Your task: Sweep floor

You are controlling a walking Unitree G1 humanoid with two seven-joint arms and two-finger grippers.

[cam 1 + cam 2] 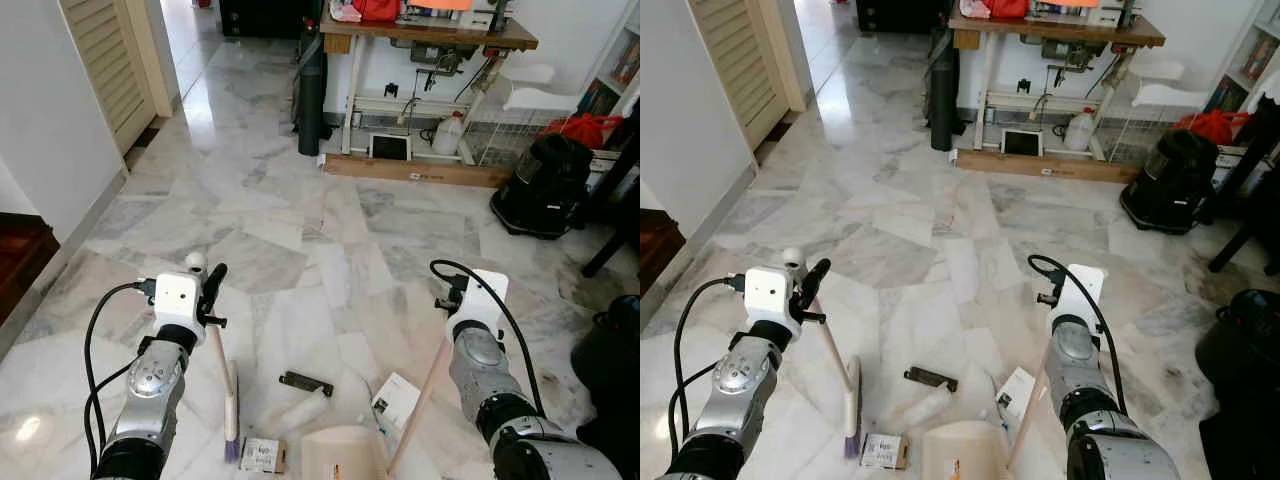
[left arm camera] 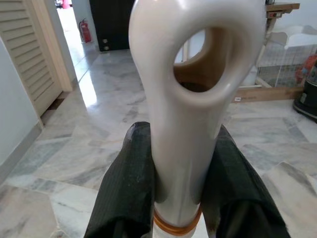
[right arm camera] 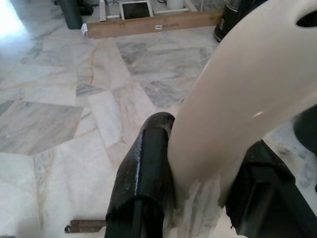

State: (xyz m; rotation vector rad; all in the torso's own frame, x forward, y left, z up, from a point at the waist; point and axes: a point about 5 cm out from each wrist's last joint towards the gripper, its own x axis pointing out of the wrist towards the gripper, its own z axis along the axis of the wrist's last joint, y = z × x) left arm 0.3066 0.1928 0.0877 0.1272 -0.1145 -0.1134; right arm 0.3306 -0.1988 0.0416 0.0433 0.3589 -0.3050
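**Ops:** status? what's each claw on?

**Me:** L gripper [image 1: 207, 283] clamped on the broom [image 1: 226, 395] handle, fingers [image 2: 130, 183] tight on both sides of the white shaft just under the hanging loop. R gripper [image 3: 198, 198] clamped on the dustpan [image 1: 343, 453] handle, same style grip.

**Ops:** where's the stuff rel. to the dustpan?

**Me:** Pan mouth sits on the marble floor [image 1: 300, 230] between my arms, low centre. Broom head just L of it. Debris all near the pan: black bar [image 1: 305, 382] just beyond the mouth, pale tube [image 1: 300, 410] between broom head and pan, small box [image 1: 262, 455] right beside the bristles, white carton [image 1: 396, 400] just R of the pan, by its handle.

**Ops:** axis?

**Me:** Broom shaft runs from L claw down and slightly R to the bristles. Black bar lies crosswise to the pan mouth. L arm is the nearer one for the sweep.

**Ops:** anything in the pan?

**Me:** Looks empty, can't see fully inside. Judgement: next stroke goes L-to-R, bristles toward the mouth, R claw keeps pan lip flat. Risk: tube rolls off.
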